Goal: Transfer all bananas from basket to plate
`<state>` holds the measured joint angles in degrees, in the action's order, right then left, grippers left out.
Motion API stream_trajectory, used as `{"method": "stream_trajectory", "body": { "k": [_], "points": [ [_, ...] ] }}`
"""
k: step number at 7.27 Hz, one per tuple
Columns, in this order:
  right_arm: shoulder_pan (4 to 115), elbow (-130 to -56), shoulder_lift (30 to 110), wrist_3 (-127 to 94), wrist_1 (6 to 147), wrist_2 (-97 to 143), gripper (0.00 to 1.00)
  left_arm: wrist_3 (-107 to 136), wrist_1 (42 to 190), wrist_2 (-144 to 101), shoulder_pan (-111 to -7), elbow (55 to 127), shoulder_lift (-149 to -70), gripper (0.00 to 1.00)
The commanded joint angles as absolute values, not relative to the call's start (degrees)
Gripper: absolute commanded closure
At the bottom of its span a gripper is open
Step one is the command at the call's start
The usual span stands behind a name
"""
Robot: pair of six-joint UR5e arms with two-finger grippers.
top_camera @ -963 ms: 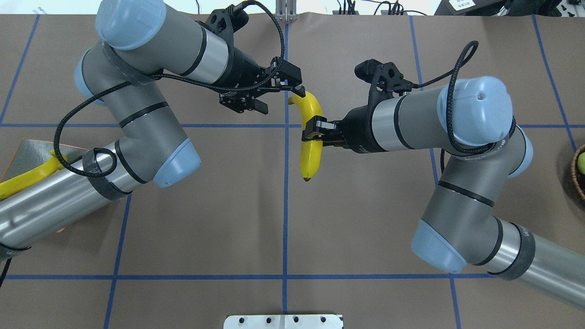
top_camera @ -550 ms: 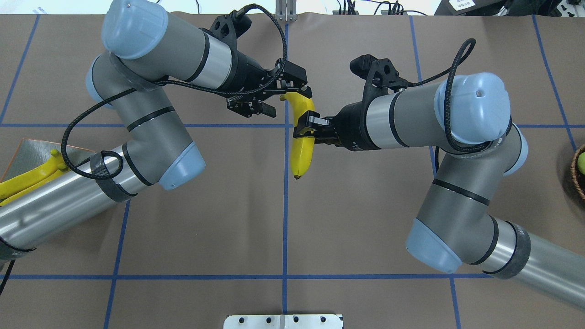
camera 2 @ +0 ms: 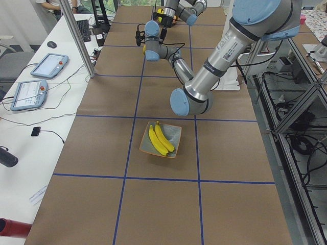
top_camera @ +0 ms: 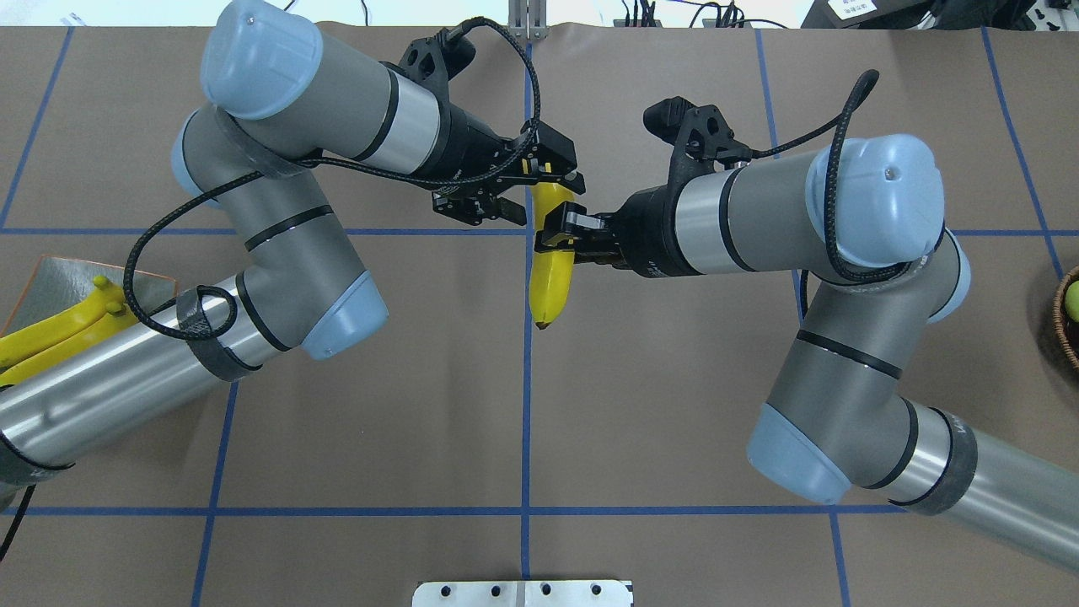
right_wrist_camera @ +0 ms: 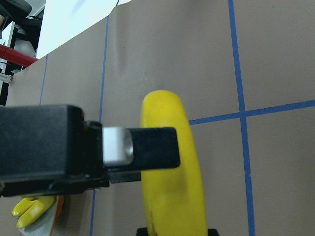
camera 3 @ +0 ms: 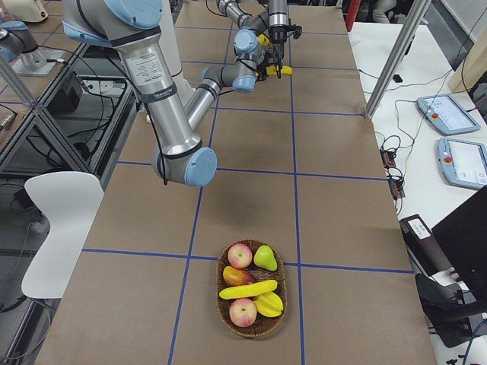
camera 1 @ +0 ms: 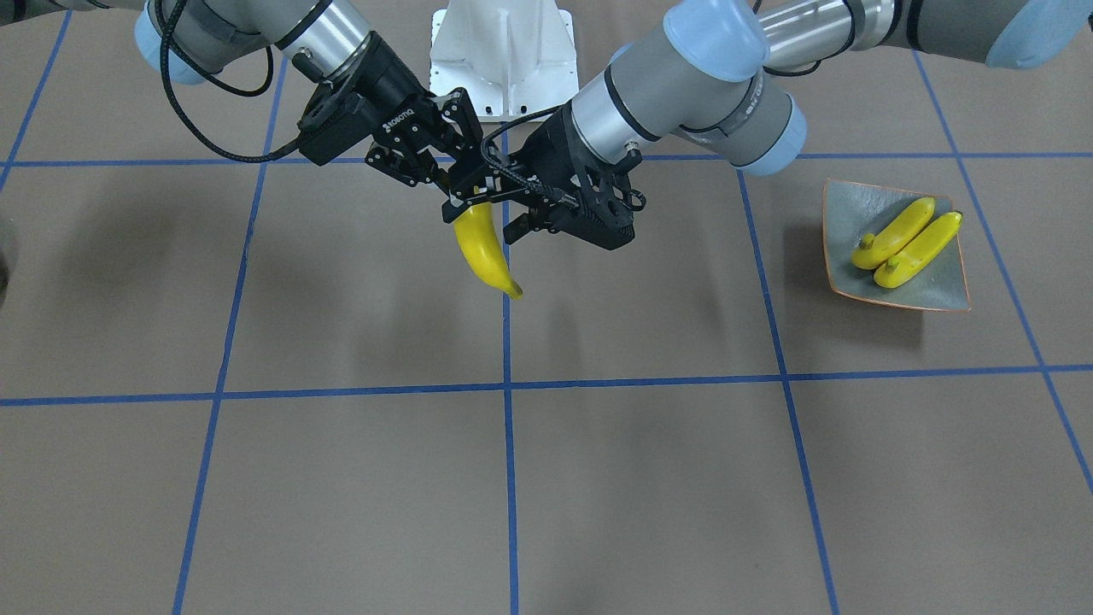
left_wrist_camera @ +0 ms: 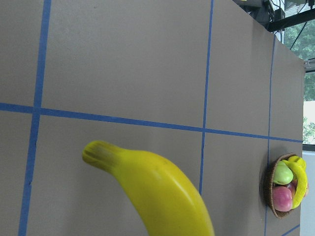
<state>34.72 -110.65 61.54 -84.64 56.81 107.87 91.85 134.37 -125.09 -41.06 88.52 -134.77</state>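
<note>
A yellow banana (top_camera: pixel 548 278) hangs in the air over the table's middle, about level, stem end away from my base. My right gripper (top_camera: pixel 556 240) is shut on its middle; the right wrist view shows a finger (right_wrist_camera: pixel 147 147) pressed against the banana (right_wrist_camera: pixel 172 196). My left gripper (top_camera: pixel 544 196) is open, its fingers on either side of the banana's stem end. Two bananas (camera 1: pixel 905 239) lie side by side on the plate (camera 1: pixel 845 213) at the table's left end. One more banana (camera 3: pixel 247 290) lies in the basket (camera 3: pixel 227 319) at the right end.
The basket also holds apples and a green pear (camera 3: pixel 264 257). Blue tape lines (top_camera: pixel 527 421) cross the brown table. A white mounting plate (camera 1: pixel 504 43) sits at the robot's base. Tablets and cables lie on a side desk (camera 2: pixel 36 76).
My left gripper has moved right until its open fingers flank the banana's stem end. My right gripper has shifted slightly left with the banana.
</note>
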Motion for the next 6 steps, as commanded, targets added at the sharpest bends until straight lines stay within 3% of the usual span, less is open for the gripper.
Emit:
{"method": "stream_trajectory", "body": {
  "k": [1, 2, 3, 6],
  "points": [
    [34.72, -110.65, 61.26, -84.64, 56.78, 107.84, 1.0, 92.11, 134.38, -125.16, -40.43, 88.68, -134.74, 1.0],
    [34.72, -110.57, 61.26, -84.64, 56.78, 107.75, 0.91, 92.28, 134.3, -125.16, -40.34, 88.86, -134.74, 1.0],
    [34.89, -110.48, 61.35, -84.73, 56.78, 106.54, 0.01, 92.55, 134.3, -125.16, -40.34, 88.86, -134.74, 1.0],
    [34.98, -111.53, 62.31, -87.71, 56.69, 105.73, 0.0, 92.81, 134.3, -125.24, -40.52, 89.03, -134.04, 1.0]
  ]
}}
